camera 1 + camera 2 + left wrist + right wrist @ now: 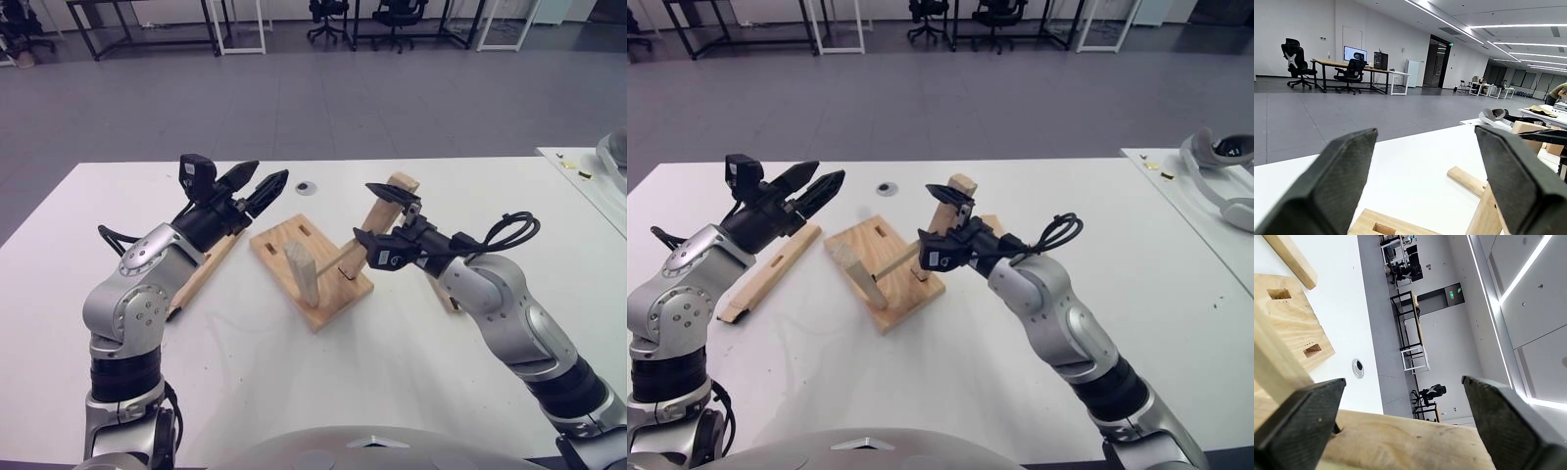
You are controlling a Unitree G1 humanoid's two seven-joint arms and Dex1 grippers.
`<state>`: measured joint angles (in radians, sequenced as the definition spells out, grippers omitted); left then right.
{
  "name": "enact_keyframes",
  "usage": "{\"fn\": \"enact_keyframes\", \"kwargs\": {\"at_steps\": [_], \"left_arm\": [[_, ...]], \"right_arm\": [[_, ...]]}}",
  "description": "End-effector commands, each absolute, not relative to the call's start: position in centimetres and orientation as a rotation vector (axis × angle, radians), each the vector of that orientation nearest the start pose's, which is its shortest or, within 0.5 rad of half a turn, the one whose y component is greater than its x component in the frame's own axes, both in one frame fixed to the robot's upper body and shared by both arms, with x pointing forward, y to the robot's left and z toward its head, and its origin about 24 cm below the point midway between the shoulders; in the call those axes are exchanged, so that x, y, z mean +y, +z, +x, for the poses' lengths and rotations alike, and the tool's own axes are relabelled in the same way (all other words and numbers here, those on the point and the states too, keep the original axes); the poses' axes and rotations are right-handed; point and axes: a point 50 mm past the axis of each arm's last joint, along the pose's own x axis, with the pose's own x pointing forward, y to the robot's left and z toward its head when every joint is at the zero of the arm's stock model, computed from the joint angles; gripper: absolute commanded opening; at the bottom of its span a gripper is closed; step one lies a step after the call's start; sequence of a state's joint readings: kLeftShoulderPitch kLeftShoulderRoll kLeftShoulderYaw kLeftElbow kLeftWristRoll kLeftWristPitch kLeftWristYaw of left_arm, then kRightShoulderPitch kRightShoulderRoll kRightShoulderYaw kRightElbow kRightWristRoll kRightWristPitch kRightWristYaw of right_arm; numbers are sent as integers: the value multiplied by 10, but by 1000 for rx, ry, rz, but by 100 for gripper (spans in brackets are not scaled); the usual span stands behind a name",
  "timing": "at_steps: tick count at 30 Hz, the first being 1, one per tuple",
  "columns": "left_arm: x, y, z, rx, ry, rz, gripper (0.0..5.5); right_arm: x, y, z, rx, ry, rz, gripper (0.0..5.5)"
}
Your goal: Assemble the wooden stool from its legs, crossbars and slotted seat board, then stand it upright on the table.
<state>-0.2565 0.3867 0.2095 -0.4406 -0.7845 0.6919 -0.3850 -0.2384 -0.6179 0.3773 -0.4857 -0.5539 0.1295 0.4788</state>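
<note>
Roughly, looks under half done, more legs + standing-up left: head cam, seat board [281, 238] flat ahead of spread-open left gripper [271, 172], one leg [302, 272] slotted upright, crossbar [330, 265] to 2nd leg [400, 182] tilted btw jaws of released right gripper [380, 215]; L wrist, seat board [1371, 223] just past jaws; R wrist, 2nd leg [1400, 440] long axis spans jaw gap.
</note>
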Motion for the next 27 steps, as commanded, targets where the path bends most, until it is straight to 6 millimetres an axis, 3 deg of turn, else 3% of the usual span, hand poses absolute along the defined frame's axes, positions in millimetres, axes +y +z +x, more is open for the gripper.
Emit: {"fn": "enact_keyframes", "kwargs": {"at_steps": [1,5,8,10,11,13,14,15,24,25,27], "left_arm": [[170,178,261,-89,-671,-253,367],[169,176,261,-91,-669,-258,367],[168,176,261,-94,-670,-260,367],[168,177,261,-96,-675,-259,367],[168,177,262,-96,-677,-257,367],[168,178,262,-94,-686,-254,367],[169,177,262,-92,-685,-253,367],[169,177,261,-91,-684,-252,367],[167,176,261,-95,-676,-259,367],[165,176,261,-98,-677,-259,367],[163,177,260,-104,-682,-259,367]], "right_arm": [[-116,150,251,-324,669,-1206,445],[-109,198,259,-563,510,-1067,445],[-107,214,258,-676,427,-1012,445],[-107,198,257,-636,456,-1024,445],[-108,173,257,-521,544,-1049,445],[-129,105,246,-192,692,-1116,445],[-138,84,238,-62,735,-1101,445],[-143,77,234,-18,737,-1080,445],[-125,134,253,-274,667,-1002,445],[-130,134,256,-251,676,-991,445],[-159,119,266,-107,704,-1014,445]]}}
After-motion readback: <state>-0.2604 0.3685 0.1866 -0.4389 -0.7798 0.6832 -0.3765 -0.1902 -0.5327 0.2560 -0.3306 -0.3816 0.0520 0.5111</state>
